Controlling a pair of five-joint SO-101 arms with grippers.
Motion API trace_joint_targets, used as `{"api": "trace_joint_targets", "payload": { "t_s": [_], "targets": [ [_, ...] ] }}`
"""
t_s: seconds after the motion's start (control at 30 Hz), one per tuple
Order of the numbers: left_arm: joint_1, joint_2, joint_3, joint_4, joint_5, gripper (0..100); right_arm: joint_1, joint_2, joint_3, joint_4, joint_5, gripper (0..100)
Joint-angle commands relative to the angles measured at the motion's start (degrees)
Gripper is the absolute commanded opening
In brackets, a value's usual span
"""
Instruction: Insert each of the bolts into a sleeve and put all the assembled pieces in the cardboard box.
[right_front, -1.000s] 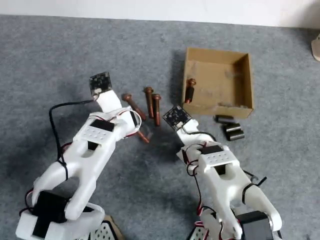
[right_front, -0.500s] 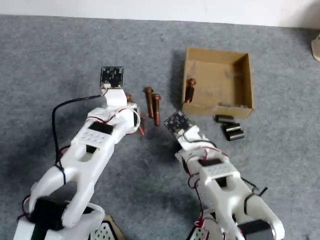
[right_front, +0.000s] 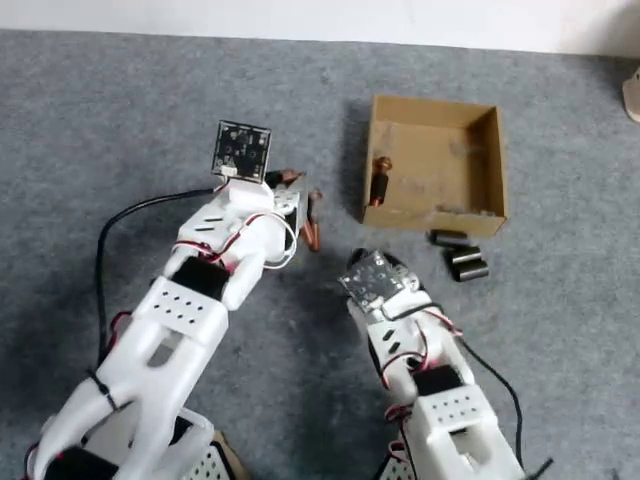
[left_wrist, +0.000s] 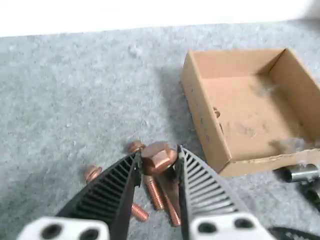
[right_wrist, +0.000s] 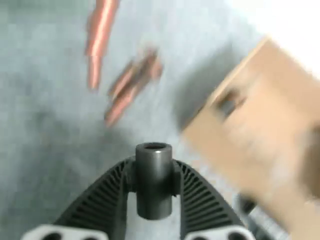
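Loose copper bolts (left_wrist: 156, 192) clutter the grey carpet (right_front: 290, 340) under my left gripper (left_wrist: 158, 153), which is clamped on a copper hex-head bolt (left_wrist: 159, 160). Beyond my right gripper (right_wrist: 153, 162), gripping a black cylindrical sleeve (right_wrist: 152, 187), stands the open brown cardboard box (right_front: 368, 165). One sleeved bolt (right_front: 380, 182) hugs its wall nearest the loose bolts, and bare floor spans the rest. Spare black sleeves (right_front: 460, 256) crowd just outside its near wall.

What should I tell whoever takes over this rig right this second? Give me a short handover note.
Left gripper: fingers shut on a bolt by its head, above the loose bolts.
Right gripper: fingers shut on a sleeve.
Done: one assembled piece lies in the cardboard box.
Left: join the held bolt and sleeve and box them, then pair the other bolts with the loose sleeves beside the box.
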Motion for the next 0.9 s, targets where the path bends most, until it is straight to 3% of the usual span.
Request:
{"api": "trace_joint_targets", "payload": {
  "t_s": [0.0,0.33,0.5,0.67,0.87],
  "targets": [
    [1.1,-3.6,-0.4,-1.3,-0.9,0,1.1,-14.1,8.4,2.9,-0.7,0.5],
    [1.4,-8.7,-0.7,-1.7,-1.1,0,1.1,-40.4,9.6,29.4,-0.8,0.5],
    [3.2,-11.8,-0.4,-2.0,-0.3,0,-0.8,-39.9,9.6,30.4,-0.8,0.5],
    [3.5,-13.4,2.6,-6.8,12.7,0,-3.7,-40.0,9.6,30.4,-0.8,0.5],
    [3.8,-13.8,7.4,-11.6,17.8,0,-4.0,-40.0,9.6,29.4,-1.0,0.5]
  ]
}}
